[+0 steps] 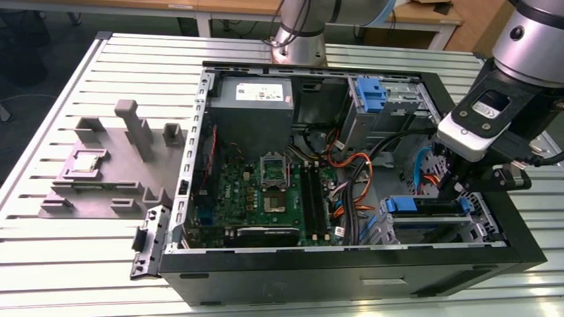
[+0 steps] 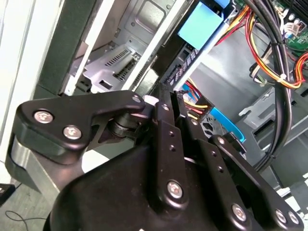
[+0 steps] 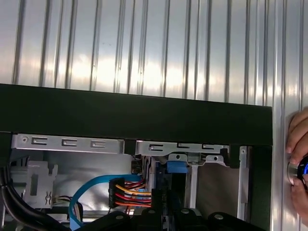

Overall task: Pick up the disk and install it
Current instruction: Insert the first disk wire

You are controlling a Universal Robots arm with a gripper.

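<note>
Hand: the black 2-finger hand (image 1: pixel 451 188) hangs low inside the open computer, at the exterior view's right. In the second wrist view its fingers (image 2: pixel 163 113) look clenched on the edge of a thin slab, which I take to be the disk.
Worktop: a slatted aluminium worktop (image 1: pixel 79 277) carries everything.
Case: a black desktop computer case (image 1: pixel 352 267) lies on its side, lid off.
Fixture: a grey moulded parts fixture (image 1: pixel 115 165) sits just beside the case, on the exterior view's left.
Power supply: a grey metal box with a white sticker (image 1: pixel 255 99) sits in a far corner.
Board: a green motherboard (image 1: pixel 264 185) lies flat on the case floor.
Cage: a silver metal cage with a blue latch (image 1: pixel 379 99) stands at the far wall, well apart from the hand.
Disk: the flat grey-metal disk with a blue plastic bracket (image 1: pixel 430 210) stands on edge in the near bay, directly under the hand; its blue face (image 2: pixel 199 26) points away from the fingers.
Cables: orange, red and black wires (image 3: pixel 127 190) run close beside the bay.
Person: a person's fingers (image 3: pixel 297 139) rest on a lit button outside the case.
Handling: likely stiff, fairly heavy and shock-sensitive; smooth metal may slip, so the long edges or bracket seem the safest hold, clear of the connector.
</note>
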